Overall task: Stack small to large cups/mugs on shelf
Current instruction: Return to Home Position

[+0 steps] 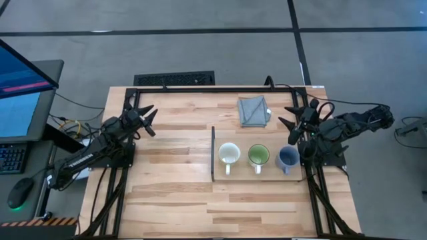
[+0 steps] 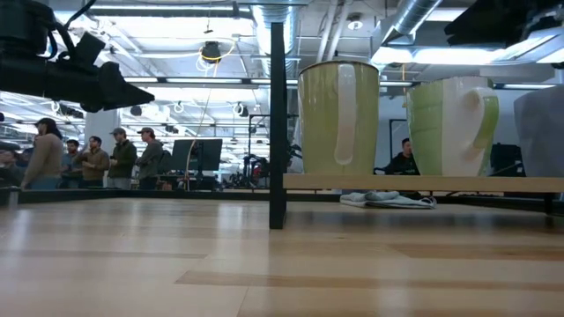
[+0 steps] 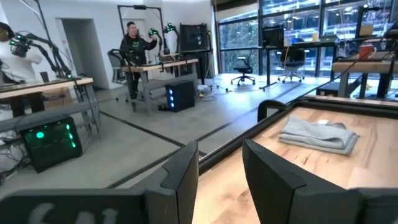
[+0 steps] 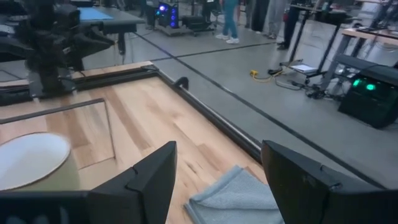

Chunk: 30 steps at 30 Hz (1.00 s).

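Three mugs stand in a row on the light-wood shelf (image 1: 267,175), handles toward the table's near edge: olive-green with white (image 1: 229,154) inside, white with green inside (image 1: 258,155), blue-grey (image 1: 288,157). In the low view they stand upright on the raised board (image 2: 423,183): olive-green (image 2: 339,119), green (image 2: 449,128), blue-grey (image 2: 542,132). My left gripper (image 1: 153,121) is open and empty above the table's far left part (image 3: 221,180). My right gripper (image 1: 288,124) is open and empty, beyond the blue-grey mug and right of the cloth (image 4: 217,180).
A folded grey cloth (image 1: 253,111) lies on the table beyond the shelf and shows in both wrist views (image 3: 320,134) (image 4: 236,196). The shelf's dark strip (image 1: 213,153) stands up along its left edge (image 2: 278,123). Bare tabletop (image 1: 173,193) lies left of and before the shelf. People stand in the room behind.
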Available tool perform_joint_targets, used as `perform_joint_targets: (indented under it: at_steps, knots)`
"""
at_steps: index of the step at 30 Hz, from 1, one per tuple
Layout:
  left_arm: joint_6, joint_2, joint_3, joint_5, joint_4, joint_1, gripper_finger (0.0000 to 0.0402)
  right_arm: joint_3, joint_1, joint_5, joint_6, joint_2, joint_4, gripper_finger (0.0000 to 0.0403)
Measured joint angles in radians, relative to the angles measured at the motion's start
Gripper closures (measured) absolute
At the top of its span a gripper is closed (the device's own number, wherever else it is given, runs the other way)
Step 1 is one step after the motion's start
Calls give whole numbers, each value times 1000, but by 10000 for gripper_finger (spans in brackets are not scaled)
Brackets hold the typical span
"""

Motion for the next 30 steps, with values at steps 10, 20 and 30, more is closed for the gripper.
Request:
perform_joint_targets:
  at_steps: [10, 20, 30]
  knots:
    - [0, 2, 0, 25, -5, 0, 283, 0, 1, -97, -132, 23, 109, 147]
    - [0, 2, -1, 25, -6, 0, 283, 0, 63, 93, -123, 22, 71, 147]
    - [0, 2, -1, 25, -7, 0, 283, 4, 270, 433, 73, 99, -83, 147]
